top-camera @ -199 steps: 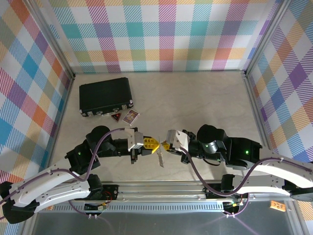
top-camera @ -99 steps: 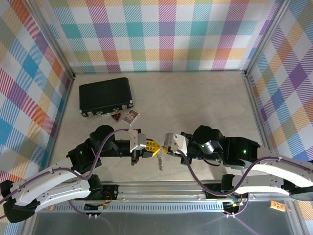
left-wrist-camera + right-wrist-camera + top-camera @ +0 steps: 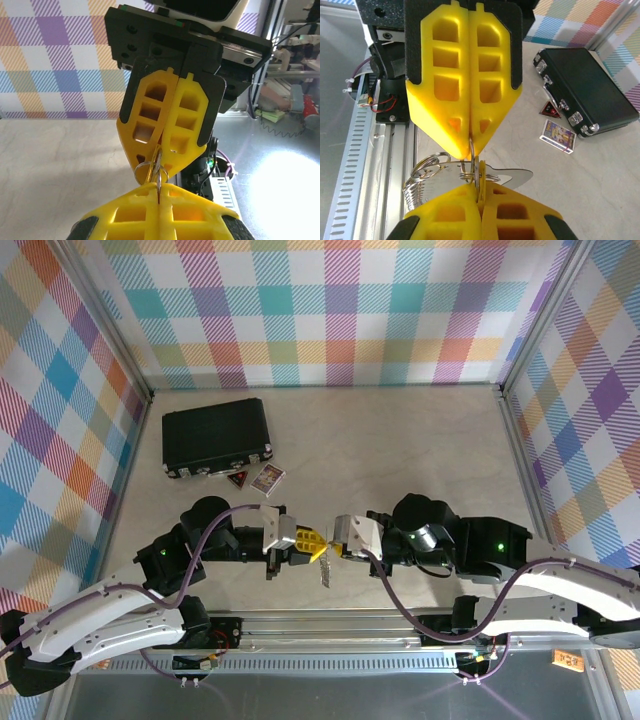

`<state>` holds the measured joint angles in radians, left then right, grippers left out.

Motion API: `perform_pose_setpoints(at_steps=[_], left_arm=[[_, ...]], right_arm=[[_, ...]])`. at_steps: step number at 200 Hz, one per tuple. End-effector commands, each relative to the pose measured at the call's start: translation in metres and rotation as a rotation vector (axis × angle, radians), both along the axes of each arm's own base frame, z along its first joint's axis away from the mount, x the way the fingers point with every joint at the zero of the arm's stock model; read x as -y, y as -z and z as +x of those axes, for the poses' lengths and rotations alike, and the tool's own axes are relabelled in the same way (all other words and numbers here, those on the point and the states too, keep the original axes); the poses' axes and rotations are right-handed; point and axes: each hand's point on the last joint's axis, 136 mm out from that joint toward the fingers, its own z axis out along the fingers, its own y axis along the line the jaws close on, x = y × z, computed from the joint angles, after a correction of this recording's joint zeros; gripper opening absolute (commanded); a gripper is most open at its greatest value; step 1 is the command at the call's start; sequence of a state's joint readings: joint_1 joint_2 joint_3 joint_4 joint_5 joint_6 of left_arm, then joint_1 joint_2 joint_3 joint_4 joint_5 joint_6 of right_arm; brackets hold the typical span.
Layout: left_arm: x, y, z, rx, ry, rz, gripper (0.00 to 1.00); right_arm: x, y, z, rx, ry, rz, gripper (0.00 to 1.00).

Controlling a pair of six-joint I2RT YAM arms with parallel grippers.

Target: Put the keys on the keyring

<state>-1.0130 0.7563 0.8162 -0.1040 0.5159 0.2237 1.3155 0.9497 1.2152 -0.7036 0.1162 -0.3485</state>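
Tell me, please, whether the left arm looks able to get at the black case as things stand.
Probably yes: only two small cards lie between the left gripper and the black case. But that gripper is shut on the keyring, so it would have to let go first.

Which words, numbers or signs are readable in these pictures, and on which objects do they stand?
No text can be read with certainty.
orange tag, near right corner of the top view: dark print, too small to read.
picture card beside the black case: colourful print, blurred.
red triangular card: a mark in the middle, not legible.
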Motion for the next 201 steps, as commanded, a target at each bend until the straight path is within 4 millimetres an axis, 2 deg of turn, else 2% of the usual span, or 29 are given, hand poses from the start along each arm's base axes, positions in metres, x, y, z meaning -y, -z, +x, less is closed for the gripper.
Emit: perform_pose_setpoints(at_steps=[1,31,65,114,165,201], left_arm=[[-0.001,-0.02,-0.016,0.013,0.089,-0.069,0.0],[0.002,-0.014,-0.017,-0.004,0.105,-0.023,0.0],[0.005,-0.007,-0.011,-0.015,0.082,0.015,0.0],[0.004,0.0,-0.007,-0.013,0.058,0.063,0.0],[0.002,0.005,-0.005,-0.011,0.043,0.088,0.0],[0.002,0.008,-0.002,-0.008,0.024,0.098,0.0]], right_arm=[[-0.003,-0.012,-0.012,0.003,-0.069,0.015,0.0],[-0.002,-0.02,-0.02,0.001,-0.108,0.043,0.0],[-0.003,-0.019,-0.021,0.008,-0.11,0.033,0.0],[0.003,-0.03,-0.02,0.036,-0.094,0.07,0.0],[0.005,-0.037,-0.015,0.067,-0.069,0.091,0.0],[0.008,-0.042,-0.004,0.105,-0.009,0.097,0.0]])
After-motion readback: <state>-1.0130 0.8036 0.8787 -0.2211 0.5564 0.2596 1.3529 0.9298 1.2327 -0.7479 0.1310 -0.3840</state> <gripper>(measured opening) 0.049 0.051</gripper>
